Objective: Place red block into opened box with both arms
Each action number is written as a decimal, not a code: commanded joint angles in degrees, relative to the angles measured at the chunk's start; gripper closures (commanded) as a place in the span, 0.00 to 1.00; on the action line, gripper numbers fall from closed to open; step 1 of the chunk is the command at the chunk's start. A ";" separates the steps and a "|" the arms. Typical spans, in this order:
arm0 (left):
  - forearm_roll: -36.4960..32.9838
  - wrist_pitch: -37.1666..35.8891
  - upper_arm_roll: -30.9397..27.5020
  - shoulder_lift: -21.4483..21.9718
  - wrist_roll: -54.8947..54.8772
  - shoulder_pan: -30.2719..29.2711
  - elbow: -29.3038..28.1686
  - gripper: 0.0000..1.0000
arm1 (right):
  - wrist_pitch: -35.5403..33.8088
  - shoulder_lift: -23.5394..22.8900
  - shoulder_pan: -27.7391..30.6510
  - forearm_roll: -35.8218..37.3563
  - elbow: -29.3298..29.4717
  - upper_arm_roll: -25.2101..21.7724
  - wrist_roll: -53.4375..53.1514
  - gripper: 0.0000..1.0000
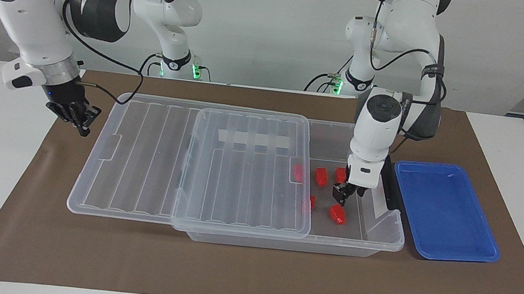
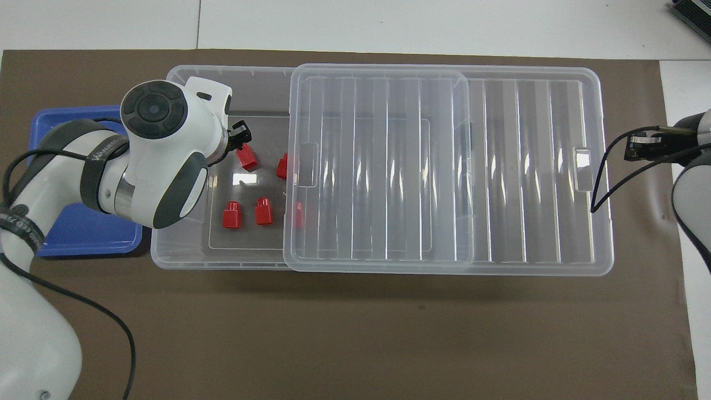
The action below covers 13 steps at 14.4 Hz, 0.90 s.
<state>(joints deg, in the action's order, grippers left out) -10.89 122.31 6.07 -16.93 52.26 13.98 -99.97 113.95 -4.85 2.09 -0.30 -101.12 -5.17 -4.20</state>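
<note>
The clear box (image 1: 382,239) (image 2: 161,244) has its ribbed lid (image 1: 143,153) (image 2: 527,166) slid toward the right arm's end, so the left arm's end is uncovered. Several red blocks lie on the box floor there. One red block (image 1: 337,215) (image 2: 247,157) lies on its own just below my left gripper (image 1: 343,193) (image 2: 240,131), which hangs open and empty inside the uncovered part. My right gripper (image 1: 80,121) (image 2: 639,149) is shut and empty. It hangs over the brown mat just off the lid's outer end.
A shallow blue tray (image 1: 447,212) (image 2: 72,239) sits against the box's end toward the left arm, partly under that arm. Other red blocks (image 1: 321,176) (image 2: 263,211) lie nearer the robots in the box, one half under the lid's edge.
</note>
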 commanded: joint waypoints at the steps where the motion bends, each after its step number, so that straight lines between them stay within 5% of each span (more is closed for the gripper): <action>1: 1.05 -6.36 -0.19 3.91 0.31 -0.01 0.39 0.29 | 2.93 -2.08 0.72 -0.58 -0.30 -0.45 4.36 1.00; 7: 4.39 -23.93 -1.06 5.94 -11.61 -2.37 10.57 0.28 | 5.75 -5.25 0.72 -0.67 -0.22 -0.89 4.99 1.00; 11: 5.62 -27.73 -0.98 9.54 -29.44 -9.13 10.24 0.25 | 5.93 -5.61 0.11 -0.76 -0.21 -0.72 4.90 1.00; 13: 5.62 -29.93 -0.80 11.04 -39.46 -12.30 10.24 0.05 | 5.75 -5.52 0.02 -0.76 -0.04 -0.28 4.99 1.00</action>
<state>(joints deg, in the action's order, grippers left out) -6.49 94.76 4.96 -8.22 21.12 4.12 -88.99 119.06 -10.29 2.16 -0.30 -101.19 -5.74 -0.75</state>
